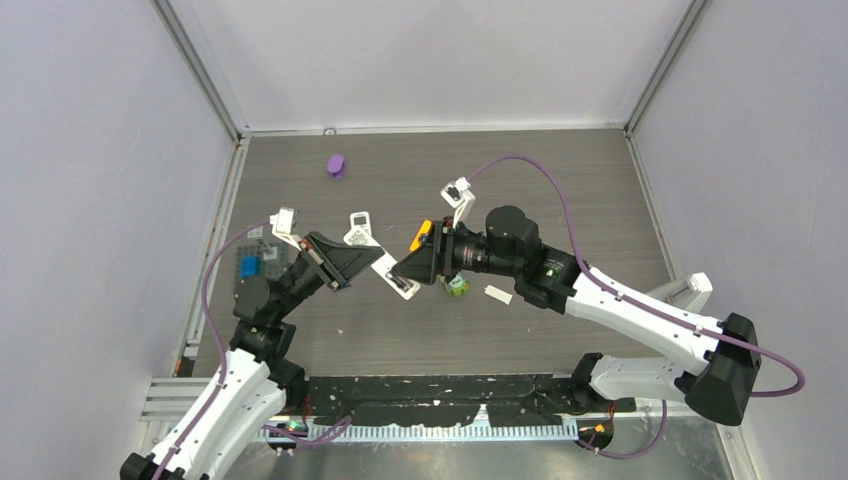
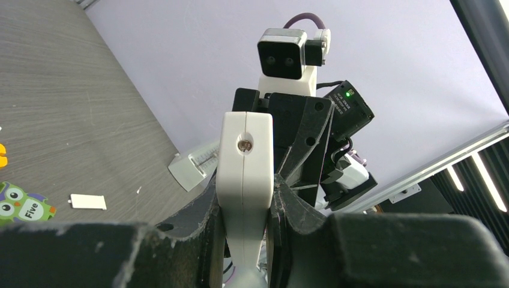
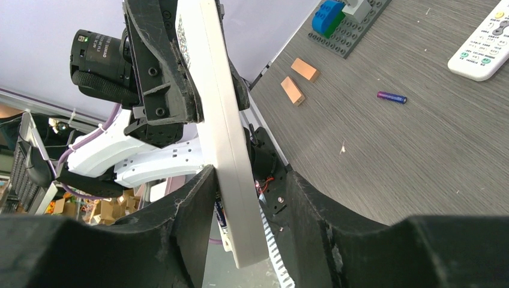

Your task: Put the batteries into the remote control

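Note:
My left gripper (image 1: 365, 265) is shut on a white remote control (image 1: 392, 275) and holds it up over the table's middle. In the left wrist view the remote (image 2: 244, 168) stands on edge, clamped between both fingers of that gripper (image 2: 245, 192). My right gripper (image 3: 249, 180) is open around the remote's free end (image 3: 225, 138). Its left finger lies against a dark blue battery (image 3: 221, 213) sitting in the remote's back, and its right finger stands clear of the remote. A purple battery (image 3: 391, 97) lies loose on the table.
On the table: a second white remote (image 1: 358, 230), a small white cover plate (image 1: 498, 294), a green owl toy (image 1: 457, 286), a short orange piece (image 1: 421, 236) and a purple lump (image 1: 336, 165) at the back. A brick plate (image 1: 255, 262) and two tan blocks (image 3: 305, 69) are at the left.

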You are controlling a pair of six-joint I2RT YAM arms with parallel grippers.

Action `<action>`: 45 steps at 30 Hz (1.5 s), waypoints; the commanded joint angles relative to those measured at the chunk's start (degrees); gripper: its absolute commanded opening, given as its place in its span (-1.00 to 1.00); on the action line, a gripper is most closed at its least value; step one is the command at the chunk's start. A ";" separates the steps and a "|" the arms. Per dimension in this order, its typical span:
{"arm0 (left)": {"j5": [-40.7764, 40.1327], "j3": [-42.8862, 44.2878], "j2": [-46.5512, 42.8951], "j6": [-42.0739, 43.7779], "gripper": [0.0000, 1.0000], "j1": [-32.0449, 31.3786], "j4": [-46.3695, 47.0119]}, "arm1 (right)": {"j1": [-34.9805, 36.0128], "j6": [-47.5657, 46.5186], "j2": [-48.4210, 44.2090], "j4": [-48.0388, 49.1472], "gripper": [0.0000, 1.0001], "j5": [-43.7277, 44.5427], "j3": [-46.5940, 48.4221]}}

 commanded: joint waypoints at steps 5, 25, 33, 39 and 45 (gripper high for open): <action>-0.95 0.56 -0.56 -0.50 -1.00 -0.13 4.37 | -0.28 -0.30 -2.19 -0.68 0.18 2.62 1.89; -4.15 -1.64 -0.89 -1.02 -1.00 -0.13 8.62 | 0.70 9.81 -1.34 7.86 0.62 4.01 -2.00; -4.48 -1.83 -0.84 -1.28 -1.00 -0.13 8.99 | 0.95 12.96 1.52 10.76 0.62 2.46 -1.77; -4.84 -2.00 -0.54 -1.42 -1.00 -0.13 9.23 | 1.19 14.32 2.53 12.12 0.61 1.74 -1.72; -5.10 -2.10 -0.53 -1.55 -1.00 -0.13 9.26 | 1.35 14.67 2.36 12.52 0.62 1.80 -1.93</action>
